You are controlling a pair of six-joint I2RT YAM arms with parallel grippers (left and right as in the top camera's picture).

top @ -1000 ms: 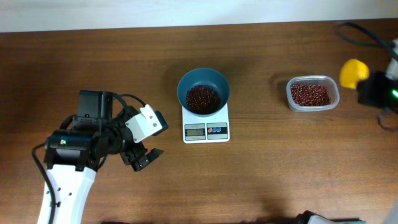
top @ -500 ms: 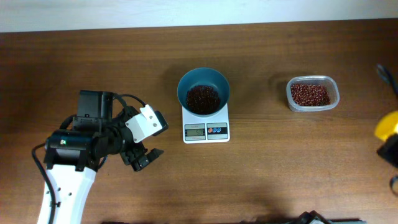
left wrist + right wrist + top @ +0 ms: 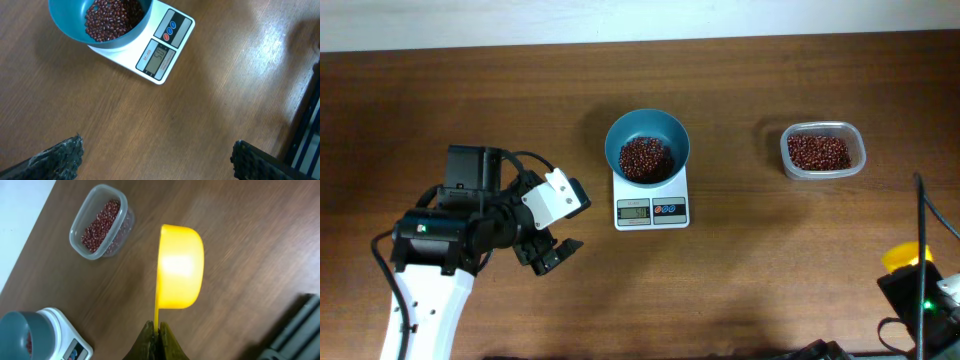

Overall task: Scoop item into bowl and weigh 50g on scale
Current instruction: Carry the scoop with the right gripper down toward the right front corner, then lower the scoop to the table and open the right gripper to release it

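Looking from overhead: I see the bowl (image 3: 619, 136) sitting on the scale (image 3: 651, 210) near the middle, with the beans (image 3: 646, 158) heaped inside it.
Tub: the clear tub (image 3: 786, 150) lies at 3 o'clock from the bowl, well apart, with more beans in it.
Left gripper: the left gripper (image 3: 552, 254) hangs at 8 o'clock from the scale, holding nothing.
Left wrist view: its fingers (image 3: 60, 157) stand wide apart over bare wood. The bowl and scale sit at 11 o'clock. The screen (image 3: 159, 56) is too blurry for me to read.
Right wrist view: the right gripper (image 3: 156, 335) is pinched tight on the thin handle of the yellow scoop (image 3: 180, 275). The tub is at 10 o'clock. I can't tell if beans are in the cup.
Doing it well: I think I should read the screen first. If it is short, I would take only a little from the tub and tip slowly over the middle of the bowl, without bumping it.
Table: the table (image 3: 770, 280) is flat, dark, streaky wood.
Room: a pale strip (image 3: 620, 20) runs along 12 o'clock.
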